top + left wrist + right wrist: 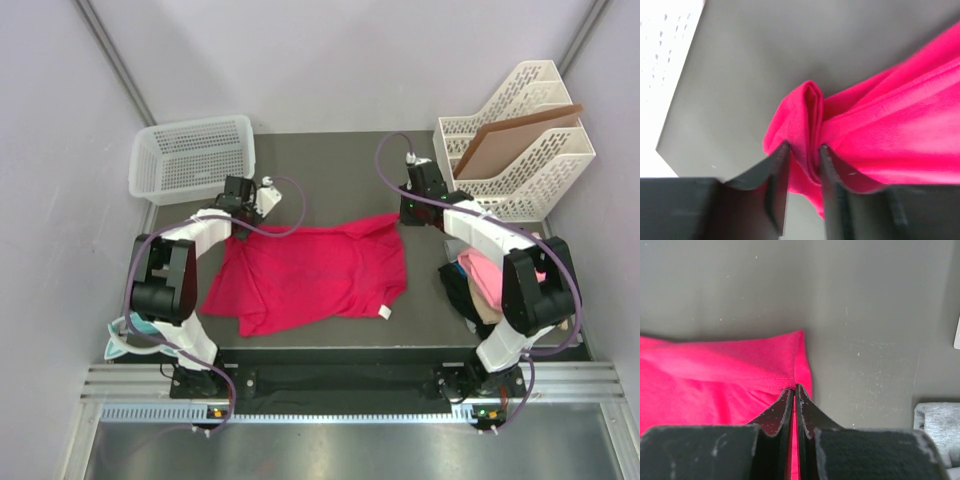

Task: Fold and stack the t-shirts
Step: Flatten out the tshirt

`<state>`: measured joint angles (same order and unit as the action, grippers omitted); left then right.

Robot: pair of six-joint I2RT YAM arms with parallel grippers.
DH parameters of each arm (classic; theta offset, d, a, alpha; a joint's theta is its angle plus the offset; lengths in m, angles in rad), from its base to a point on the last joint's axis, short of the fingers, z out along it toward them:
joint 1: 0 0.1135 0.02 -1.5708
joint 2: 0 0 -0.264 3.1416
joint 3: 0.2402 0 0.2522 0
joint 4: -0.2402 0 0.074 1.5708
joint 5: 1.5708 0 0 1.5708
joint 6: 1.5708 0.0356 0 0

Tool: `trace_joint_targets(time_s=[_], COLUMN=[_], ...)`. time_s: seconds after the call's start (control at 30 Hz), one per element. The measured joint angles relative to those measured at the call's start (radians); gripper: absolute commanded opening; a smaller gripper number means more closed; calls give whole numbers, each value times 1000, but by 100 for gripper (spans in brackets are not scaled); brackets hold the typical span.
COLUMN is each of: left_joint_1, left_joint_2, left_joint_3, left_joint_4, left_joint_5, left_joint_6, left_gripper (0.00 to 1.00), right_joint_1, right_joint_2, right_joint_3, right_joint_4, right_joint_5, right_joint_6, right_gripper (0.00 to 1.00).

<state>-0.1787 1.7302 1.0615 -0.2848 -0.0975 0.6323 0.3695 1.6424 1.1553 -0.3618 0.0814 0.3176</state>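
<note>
My left tool [802,147] pinches a bunched fold of the crimson t-shirt [310,275], which lies spread on the counter [330,170] between both arms. My right tool [792,386] is clamped tight on its far right corner.

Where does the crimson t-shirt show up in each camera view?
Top external: crimson t-shirt spread across mid-table.
Left wrist: the shirt fills the right half, with a bunched fold at centre.
Right wrist: the shirt lies lower left, its corner near centre.
Shared landmark: the dark tabletop under it.
</note>
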Motion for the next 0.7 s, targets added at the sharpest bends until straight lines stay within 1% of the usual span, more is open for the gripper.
trace_joint_targets(time_s=[0.03,0.1,0.4,0.7], left_joint_1=[12,41,141,151], left_joint_2=[-1,-6,-68,-166], left_joint_3=[-2,-9,-51,-56], left_joint_4=[2,2,-19,-55], left_joint_5=[0,0,11,22], left_joint_6=[2,8,34,49], left_gripper=[23,21,22,22], right_joint_1=[0,-2,-41,-72], right_joint_2=[0,0,-2,-2], right_joint_3=[-2,-2,-2,1], right_joint_4=[2,2,3,1], right_joint_5=[0,-2,-11,2], right_joint_6=[0,0,-2,-5], right_gripper=[0,0,0,0])
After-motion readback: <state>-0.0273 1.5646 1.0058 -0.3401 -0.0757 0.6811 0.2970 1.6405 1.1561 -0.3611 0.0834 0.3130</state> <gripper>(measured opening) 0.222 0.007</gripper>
